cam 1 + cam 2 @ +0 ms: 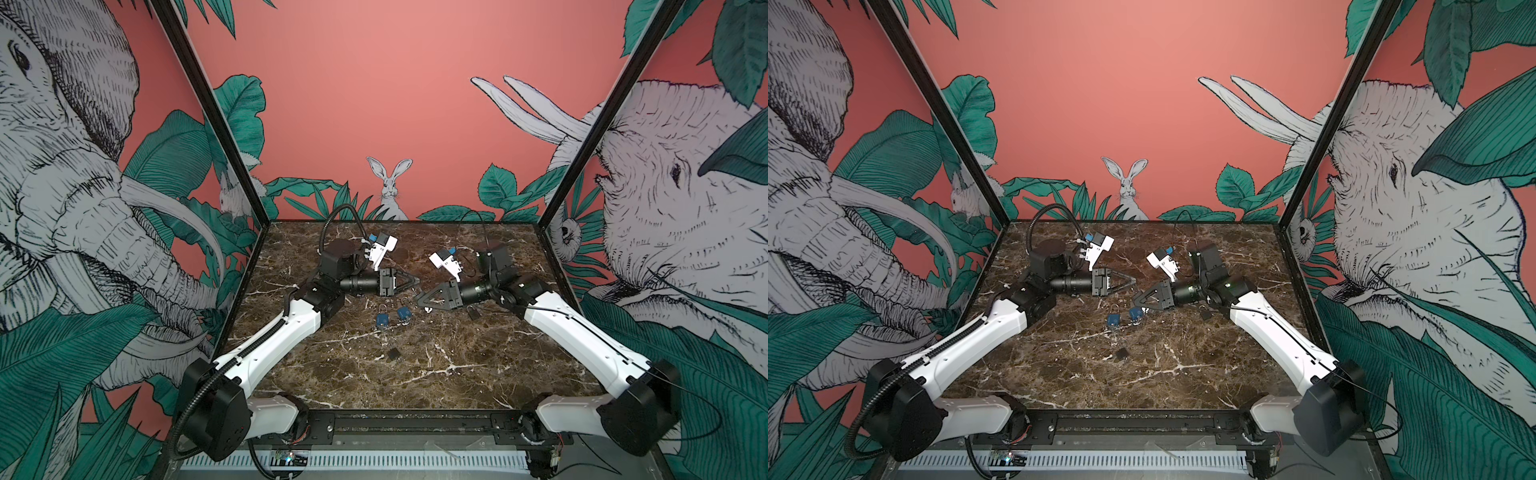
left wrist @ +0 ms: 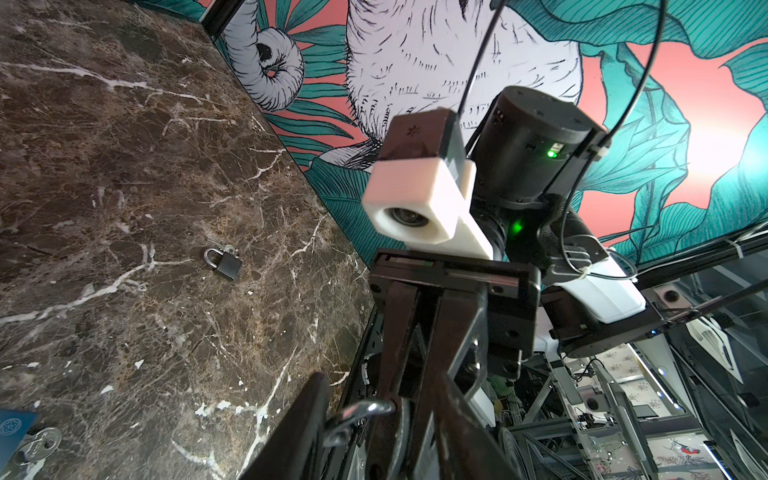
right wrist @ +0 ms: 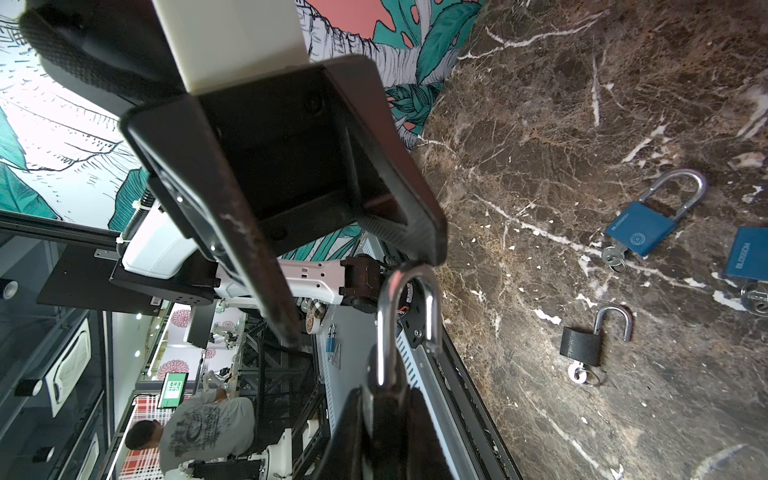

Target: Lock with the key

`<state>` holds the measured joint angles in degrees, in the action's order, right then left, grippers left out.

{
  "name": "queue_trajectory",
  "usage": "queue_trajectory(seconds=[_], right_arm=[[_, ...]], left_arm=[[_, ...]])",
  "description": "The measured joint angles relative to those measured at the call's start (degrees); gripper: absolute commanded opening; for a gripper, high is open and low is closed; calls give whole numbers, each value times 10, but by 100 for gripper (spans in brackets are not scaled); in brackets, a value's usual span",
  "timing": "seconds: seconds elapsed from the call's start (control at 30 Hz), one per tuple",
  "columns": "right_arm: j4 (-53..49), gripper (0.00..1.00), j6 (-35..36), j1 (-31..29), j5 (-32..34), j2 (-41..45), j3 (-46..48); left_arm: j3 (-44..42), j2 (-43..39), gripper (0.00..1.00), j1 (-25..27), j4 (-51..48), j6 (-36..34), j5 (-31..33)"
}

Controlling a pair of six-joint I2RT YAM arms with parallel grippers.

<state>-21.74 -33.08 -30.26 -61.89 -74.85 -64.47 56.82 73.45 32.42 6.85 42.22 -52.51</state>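
Observation:
My right gripper (image 3: 386, 399) is shut on a small black padlock (image 3: 384, 419), held off the table. Its chrome shackle (image 3: 409, 316) stands open, one leg ending free. My left gripper (image 3: 361, 301) faces it tip to tip with jaws open, and one fingertip (image 3: 430, 249) touches the top of the shackle. In the left wrist view the shackle (image 2: 357, 411) shows between my left fingers (image 2: 291, 432). In both top views the two grippers (image 1: 411, 283) (image 1: 420, 300) meet over the middle of the table. This padlock's key is hidden.
On the marble table (image 1: 457, 374) below the grippers lie two blue padlocks (image 1: 382, 320) (image 1: 403, 312) with keys in them. An open black padlock (image 1: 394, 354) with a key lies nearer the front. Another black padlock (image 1: 471, 311) lies by the right arm.

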Motion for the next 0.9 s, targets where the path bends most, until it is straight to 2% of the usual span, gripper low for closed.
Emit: queue_trajectory(seconds=[0.33,0.9], right_arm=[[1,0,0,0,-1,0,-1],[0,0,-2,1,-1,0,-1]], left_arm=[[-15,2,28,0,3,2,-4],[-26,-13,18,0,-2,-3,9]])
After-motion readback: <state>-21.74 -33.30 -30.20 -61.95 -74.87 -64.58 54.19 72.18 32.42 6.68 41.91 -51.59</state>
